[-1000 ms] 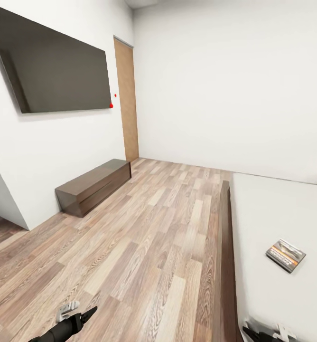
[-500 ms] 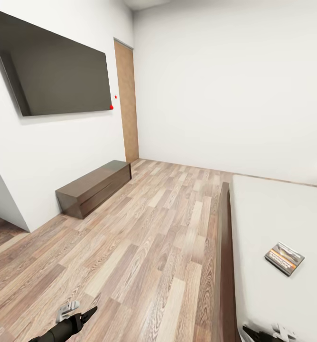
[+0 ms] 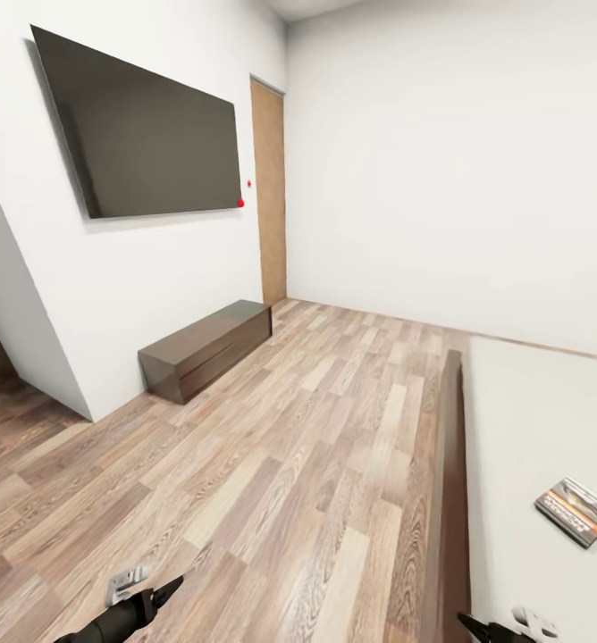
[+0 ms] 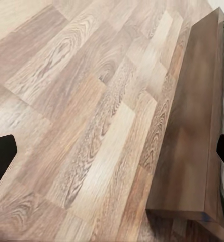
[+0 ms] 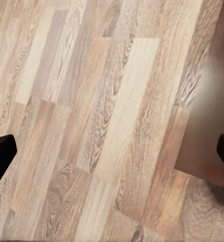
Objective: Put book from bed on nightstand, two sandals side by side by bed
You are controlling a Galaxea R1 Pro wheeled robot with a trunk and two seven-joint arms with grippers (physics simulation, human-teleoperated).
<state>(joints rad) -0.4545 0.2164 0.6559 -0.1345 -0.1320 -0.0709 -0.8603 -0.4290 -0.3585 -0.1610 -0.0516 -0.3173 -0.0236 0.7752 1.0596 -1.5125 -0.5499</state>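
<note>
Left gripper (image 4: 112, 154) jaws wide apart, dark fingertips at opposite edges of the left wrist view, nothing held; plank floor (image 4: 81, 111) and the bed's dark brown frame (image 4: 190, 126) beneath. Right gripper (image 5: 112, 151) equally wide, empty, over planks. Head view: both arms low at the lower edge, left gripper (image 3: 147, 594) and right gripper (image 3: 500, 628). The book (image 3: 576, 510) lies flat on the bed (image 3: 531, 429) mattress, near the right edge. Wall-mounted dark screen (image 3: 151, 134), low brown cabinet (image 3: 207, 346), wooden door (image 3: 269, 192) on the left. Versus the previous frames, the camera has turned: screen, cabinet and book sit further right.
</note>
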